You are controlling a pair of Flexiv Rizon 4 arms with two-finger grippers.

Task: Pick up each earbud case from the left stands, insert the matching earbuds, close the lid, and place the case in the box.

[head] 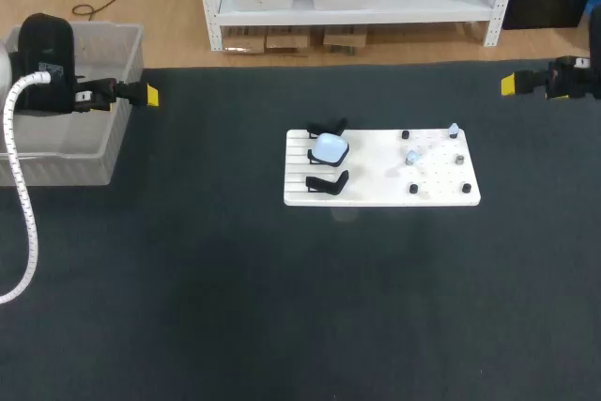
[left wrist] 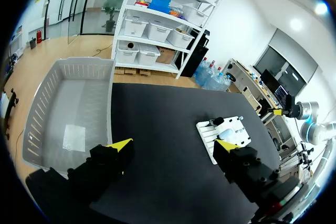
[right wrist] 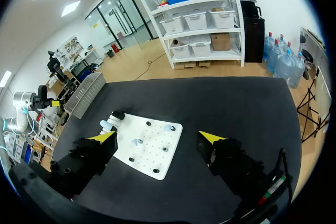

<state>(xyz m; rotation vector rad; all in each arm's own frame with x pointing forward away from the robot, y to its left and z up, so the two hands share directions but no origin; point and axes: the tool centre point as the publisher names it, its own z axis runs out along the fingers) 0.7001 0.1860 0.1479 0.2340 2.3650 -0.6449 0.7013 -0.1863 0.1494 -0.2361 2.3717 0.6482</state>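
A white board (head: 441, 196) lies mid-table with three black stands on its left part. A pale blue earbud case (head: 330, 148) rests on the middle stand; the front stand (head: 328, 182) is bare. Small pale earbuds (head: 411, 155) sit among black pegs on the board's right part. My left gripper (head: 148, 96) hovers open at the far left beside the grey box (head: 117, 133), well away from the board. My right gripper (head: 508, 84) hovers open at the far right, holding nothing. The left wrist view shows open fingers (left wrist: 173, 145), the box (left wrist: 39, 114) and the case (left wrist: 227, 126). The right wrist view shows open fingers (right wrist: 157, 136) with the board (right wrist: 152, 163) beyond them.
The table is covered by a dark mat (head: 282, 307). The grey box stands at the table's left edge under my left arm. Black pegs (head: 413, 189) stick up from the board's right part.
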